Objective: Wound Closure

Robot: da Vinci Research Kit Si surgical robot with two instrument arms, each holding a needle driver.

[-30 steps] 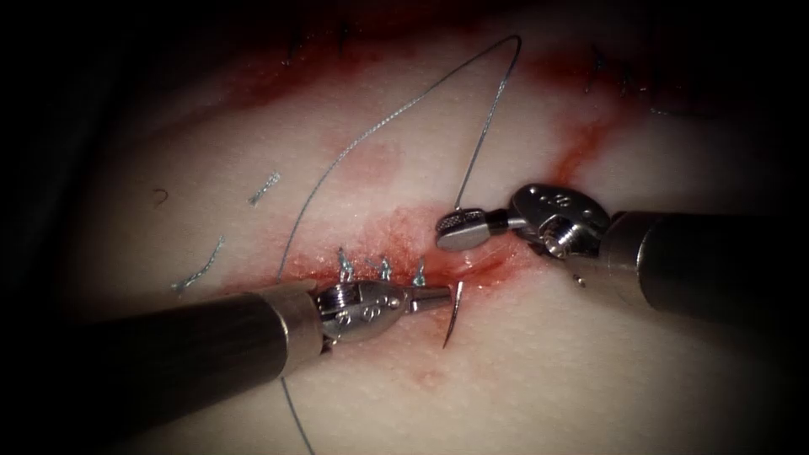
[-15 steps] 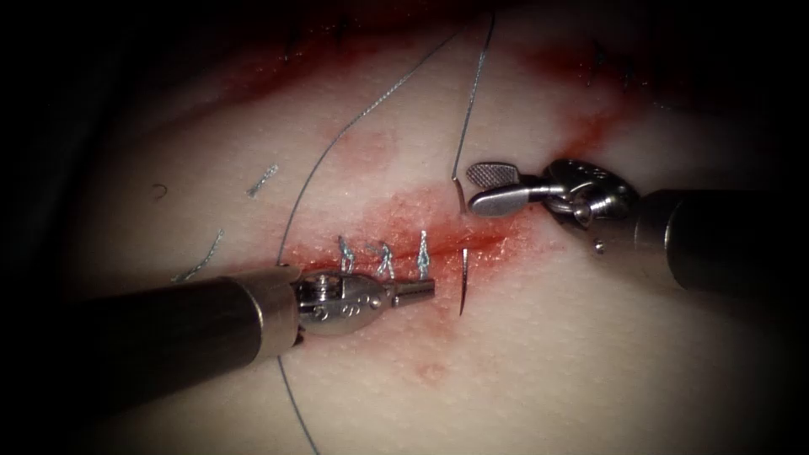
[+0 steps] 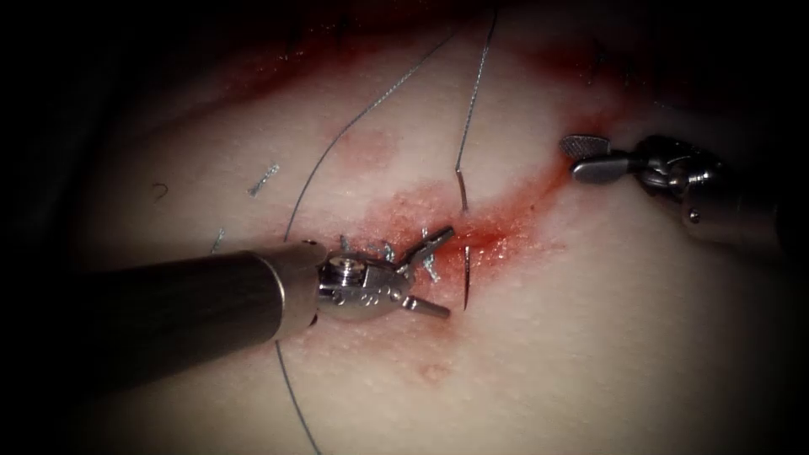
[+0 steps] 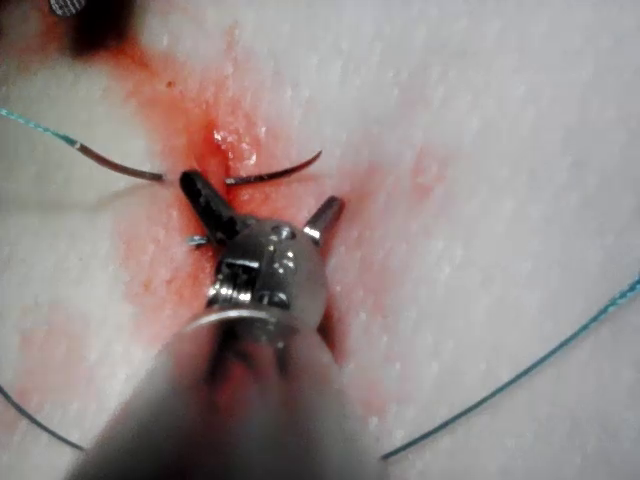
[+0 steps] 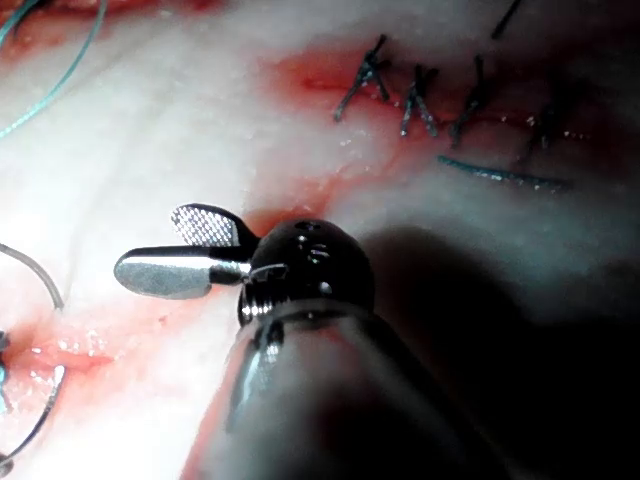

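The needle (image 3: 464, 253) sits through the tissue (image 3: 590, 337) across the cut (image 3: 497, 240), held by neither tool: its swaged end rises above the cut, where the thread (image 3: 472, 101) joins it, and its pointed end comes out below the cut. The left tool (image 3: 430, 274) lies just left of the needle with its jaws spread wide, one tip above the cut and one below, gripping nothing. In the left wrist view the same open jaws (image 4: 265, 210) flank the needle (image 4: 275, 172) without touching it. The right tool (image 3: 590, 158) hovers well up and right of the needle, its jaws parted and empty. Three knotted stitches (image 3: 383, 251) stand just left of the needle. Red fluid (image 3: 522, 211) stains the tissue around the cut.
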